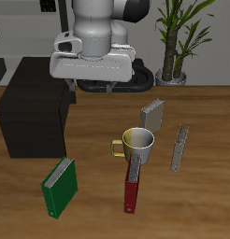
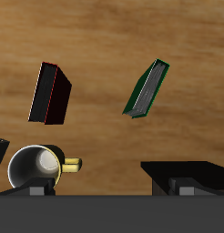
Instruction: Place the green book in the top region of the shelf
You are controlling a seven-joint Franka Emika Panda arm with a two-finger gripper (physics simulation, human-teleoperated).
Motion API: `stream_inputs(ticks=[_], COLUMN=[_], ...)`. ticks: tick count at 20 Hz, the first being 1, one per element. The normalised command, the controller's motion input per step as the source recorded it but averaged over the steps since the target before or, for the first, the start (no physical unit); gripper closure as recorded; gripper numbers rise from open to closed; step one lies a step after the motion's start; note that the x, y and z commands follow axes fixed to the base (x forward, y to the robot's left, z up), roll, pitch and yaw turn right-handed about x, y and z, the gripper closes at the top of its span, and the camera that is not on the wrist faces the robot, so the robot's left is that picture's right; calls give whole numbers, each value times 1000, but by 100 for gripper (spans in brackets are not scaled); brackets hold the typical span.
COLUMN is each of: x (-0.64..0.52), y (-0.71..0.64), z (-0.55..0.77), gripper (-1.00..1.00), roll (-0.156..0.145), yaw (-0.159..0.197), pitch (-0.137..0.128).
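The green book (image 1: 59, 187) stands tilted on the wooden table near its front edge, in front of the black shelf (image 1: 33, 117). It also shows in the wrist view (image 2: 147, 89), with its white page edges toward the camera. My gripper (image 1: 100, 86) hangs high above the table's back part, well away from the book and beside the shelf's upper corner. In the wrist view the gripper (image 2: 110, 189) has its fingers (image 2: 36, 189) far apart with nothing between them. A black shape there seems to be the shelf (image 2: 191, 171).
A dark red book (image 1: 133, 189) (image 2: 50, 93) stands near the front edge. A white and yellow mug (image 1: 137, 143) (image 2: 34, 168) stands behind it. Two grey books (image 1: 154, 116) (image 1: 179, 147) stand beyond the mug. A potted plant (image 1: 173, 42) stands at the back.
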Motion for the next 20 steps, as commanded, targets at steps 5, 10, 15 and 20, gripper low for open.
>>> stream_inputs(ticks=[5,10,15,20], x=[287,277,265,180], y=[-126,-218,-181,-148], z=[-125,-162,-298,-332], gripper=[-100,-100,-100,-100], roll=[-13,-18,12,-6], yaw=[-54,-35,-48,-38], pitch=[-8,-31,-6,6])
